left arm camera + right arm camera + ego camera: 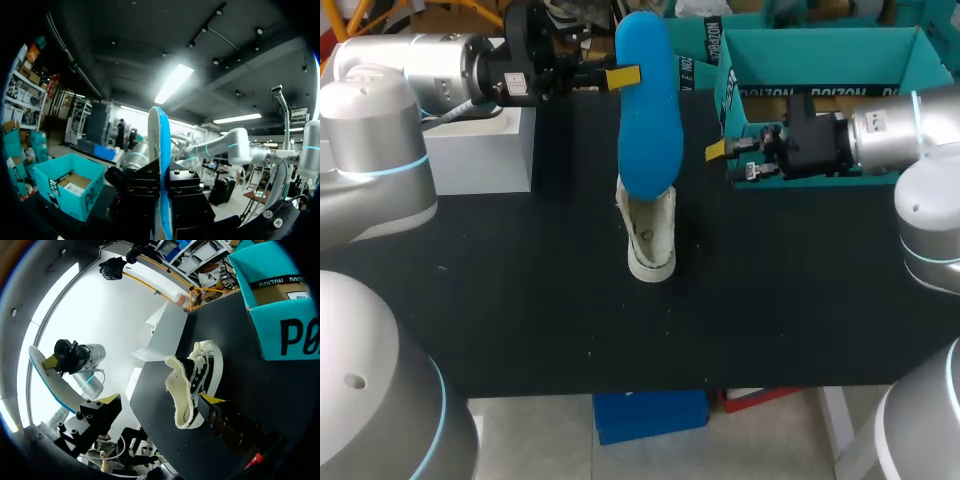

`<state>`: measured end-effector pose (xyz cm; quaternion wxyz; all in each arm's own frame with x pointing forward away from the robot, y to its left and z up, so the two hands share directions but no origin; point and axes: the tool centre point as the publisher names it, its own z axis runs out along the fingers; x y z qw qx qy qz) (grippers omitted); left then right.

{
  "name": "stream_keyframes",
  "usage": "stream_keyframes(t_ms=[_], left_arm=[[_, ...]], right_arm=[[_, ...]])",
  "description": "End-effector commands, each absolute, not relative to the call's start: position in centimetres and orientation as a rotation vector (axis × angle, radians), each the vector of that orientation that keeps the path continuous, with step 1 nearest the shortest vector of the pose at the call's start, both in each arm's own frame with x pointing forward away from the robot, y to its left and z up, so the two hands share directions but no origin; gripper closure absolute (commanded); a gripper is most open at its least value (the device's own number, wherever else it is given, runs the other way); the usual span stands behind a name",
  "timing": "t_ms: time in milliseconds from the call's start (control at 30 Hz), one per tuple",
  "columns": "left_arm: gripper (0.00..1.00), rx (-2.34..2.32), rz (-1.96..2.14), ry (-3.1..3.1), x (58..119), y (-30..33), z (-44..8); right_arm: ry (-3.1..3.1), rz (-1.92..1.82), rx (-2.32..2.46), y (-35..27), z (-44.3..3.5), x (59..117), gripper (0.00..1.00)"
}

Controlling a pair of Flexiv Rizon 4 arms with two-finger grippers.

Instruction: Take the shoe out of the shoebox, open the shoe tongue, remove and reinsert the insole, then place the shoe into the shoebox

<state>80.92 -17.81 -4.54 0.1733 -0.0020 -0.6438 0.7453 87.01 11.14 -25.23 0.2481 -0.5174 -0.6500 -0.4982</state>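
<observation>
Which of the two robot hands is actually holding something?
The left gripper: it is shut on the blue insole, held up in the air. The right gripper, near the teal shoebox, is open and holds nothing.

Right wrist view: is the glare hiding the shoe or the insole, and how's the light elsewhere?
Right wrist view: background blown out white, yet shoe and insole stand out against it; left wrist view: dim, with bright glare above the insole; head view: even light, no glare.

Silver arms [390, 90], blue joint rings [382, 170], black left gripper [630, 76] and right gripper [732, 160], yellow fingertips [623, 76]
</observation>
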Motion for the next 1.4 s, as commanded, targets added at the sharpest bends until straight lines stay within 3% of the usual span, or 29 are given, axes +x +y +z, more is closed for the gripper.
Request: stream_keyframes(t_ms=[33,367,533,1033,1400], left_arm=[[1.0,-0.002,2.116,-1.829,80.8,-17.9,-4.6],[1.0,-0.096,2.276,-2.076,80.3,-17.8,-4.7],[1.0,-0.382,2.43,-2.473,79.0,-18.0,-6.3],[1.0,-1.239,2.522,-2.687,75.5,-19.2,-11.2],[1.0,-1.211,2.497,-2.632,75.8,-18.9,-12.3]], right_arm=[[-1.686,-1.415,-1.354,11.1,-25.2,86.7,0.0],[-1.551,-1.472,-1.275,11.5,-24.6,86.5,0.0],[-1.551,-1.472,-1.275,11.5,-24.6,86.5,0.0],[-1.551,-1.472,-1.275,11.5,-24.6,86.5,0.0],[-1.551,-1.472,-1.275,11.5,-24.6,86.5,0.0]])
